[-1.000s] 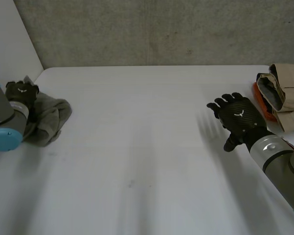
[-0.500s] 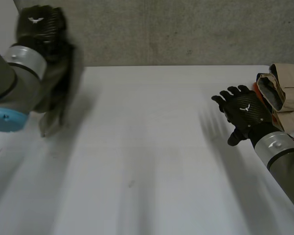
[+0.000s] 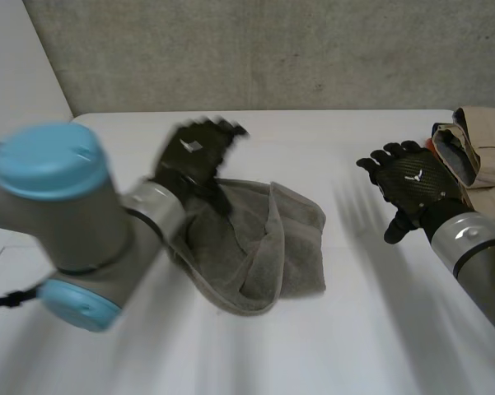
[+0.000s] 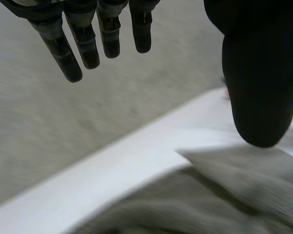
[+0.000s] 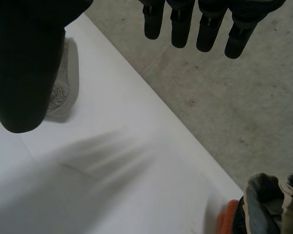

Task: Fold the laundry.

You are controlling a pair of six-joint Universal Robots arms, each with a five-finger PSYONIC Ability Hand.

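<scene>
Cloth (image 3: 263,247): grey-green, crumpled in a loose heap near the middle of the table (image 3: 354,346), slightly toward the robot's left. One thick hemmed edge curls up and loops across the top of the heap. Not folded.

Left hand (image 3: 196,156): over the cloth's far-left edge, with the cloth bunched right under the wrist. In the left wrist view its fingers (image 4: 83,44) are straight and spread, the thumb is well apart from them, and nothing is between them. The cloth (image 4: 209,195) lies below the palm. Can't tell from either view whether the palm touches it. The left arm (image 3: 66,214) comes in low across the near-left of the table.

Right hand (image 3: 409,189): above bare table on the right, well apart from the cloth. Fingers (image 5: 207,24) are straight and fanned, thumb out, holding nothing. Its wrist view catches an edge of the cloth (image 5: 63,83) beside the thumb.

Pile of clothes (image 3: 478,156): at the far-right table edge, just beside the right hand. Tan on top, orange showing underneath.
</scene>
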